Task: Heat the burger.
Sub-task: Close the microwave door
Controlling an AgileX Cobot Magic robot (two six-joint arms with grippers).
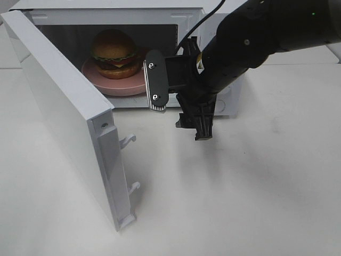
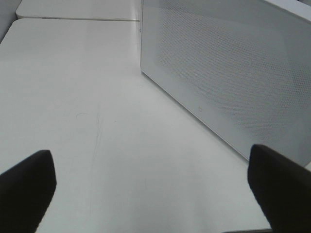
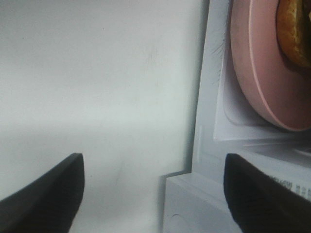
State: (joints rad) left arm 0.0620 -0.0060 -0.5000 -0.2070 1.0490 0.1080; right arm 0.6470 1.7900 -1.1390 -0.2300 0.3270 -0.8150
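Observation:
The burger (image 1: 113, 52) sits on a round pink plate (image 1: 106, 82) inside the white microwave (image 1: 226, 104), whose door (image 1: 58, 106) is swung wide open. In front of the oven's right side, my right gripper (image 1: 195, 127) hangs over the table, apart from the plate. The right wrist view shows my right gripper (image 3: 153, 179) open with nothing between its fingers, and the plate's edge (image 3: 257, 73) and a bit of burger (image 3: 294, 29) beside it. My left gripper (image 2: 150, 179) is open and empty, high over the table near the door's outer face (image 2: 233, 73).
The open door juts toward the front left, with two latch hooks (image 1: 128, 141) on its edge. White table (image 1: 240, 202) spreads in front of and right of the microwave. A black cable (image 1: 208, 18) runs along my right arm.

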